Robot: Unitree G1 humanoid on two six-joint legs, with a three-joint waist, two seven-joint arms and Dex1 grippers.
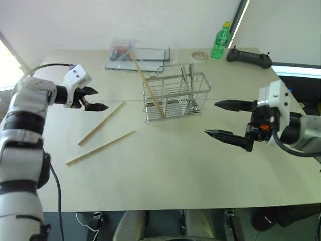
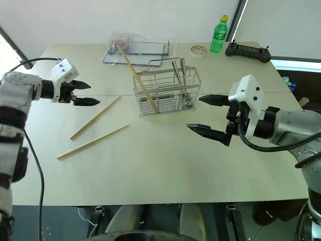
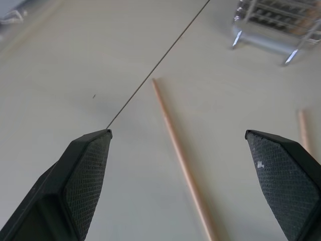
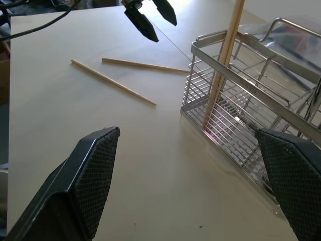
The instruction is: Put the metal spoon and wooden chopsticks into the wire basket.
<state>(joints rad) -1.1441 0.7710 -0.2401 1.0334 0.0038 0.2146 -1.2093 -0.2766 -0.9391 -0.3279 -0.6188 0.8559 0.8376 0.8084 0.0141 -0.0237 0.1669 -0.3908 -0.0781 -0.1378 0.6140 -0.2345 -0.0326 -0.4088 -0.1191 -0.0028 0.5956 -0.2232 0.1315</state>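
The wire basket (image 1: 175, 98) stands in the middle of the table. One of the wooden chopsticks (image 1: 148, 86) leans inside its left end, sticking out toward the back left. Two more chopsticks (image 1: 102, 123) (image 1: 100, 147) lie flat on the table to the basket's left. Thin shiny metal handles (image 2: 179, 70) stand upright in the basket's right end; I take one for the metal spoon, its bowl hidden. My left gripper (image 1: 102, 99) hovers open just above the upper end of the farther chopstick. At the basket's right, my right gripper (image 1: 210, 118) hangs open and holds nothing.
At the back lie a flat clear tray with a plastic bag (image 1: 138, 56), a small round lid (image 1: 199, 55), a green bottle (image 1: 219, 41) and a black controller (image 1: 249, 56). A thin seam line crosses the table (image 3: 150, 80).
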